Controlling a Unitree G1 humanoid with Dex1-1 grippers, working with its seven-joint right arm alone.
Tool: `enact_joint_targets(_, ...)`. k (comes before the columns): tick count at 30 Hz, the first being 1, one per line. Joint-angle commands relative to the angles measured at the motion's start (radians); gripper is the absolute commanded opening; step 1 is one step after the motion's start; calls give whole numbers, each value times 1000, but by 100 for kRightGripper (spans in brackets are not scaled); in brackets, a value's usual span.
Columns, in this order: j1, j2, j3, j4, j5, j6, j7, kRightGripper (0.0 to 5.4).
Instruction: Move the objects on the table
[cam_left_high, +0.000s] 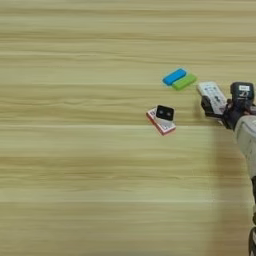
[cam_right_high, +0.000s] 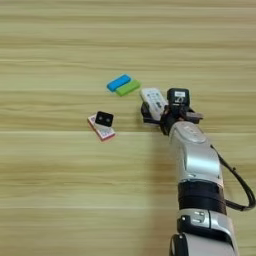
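The white button remote (cam_right_high: 153, 99) lies tilted right of centre on the table (cam_right_high: 60, 190). My right gripper (cam_right_high: 159, 107) is open at its near end, with one black finger (cam_right_high: 145, 113) at the remote's left side and the rest of the hand to its right. In the left eye view the remote (cam_left_high: 212, 94) and gripper (cam_left_high: 220, 103) show near the right edge. To the left lies the flat white box with red edging (cam_right_high: 101, 126). The small black square block (cam_right_high: 104, 118) rests on top of that box.
A blue block (cam_right_high: 118, 82) and a green block (cam_right_high: 128, 88) lie side by side just behind and left of the remote. My silver forearm (cam_right_high: 195, 160) runs from the bottom edge up to the gripper, with a black cable (cam_right_high: 240, 187) on its right.
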Motion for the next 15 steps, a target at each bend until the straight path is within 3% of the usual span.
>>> enact_joint_targets(1, -87, -48, -8, -15, -1, -31, 0, 536)
enact_joint_targets(15, -95, -59, -7, 11, 10, 14, 24, 536)
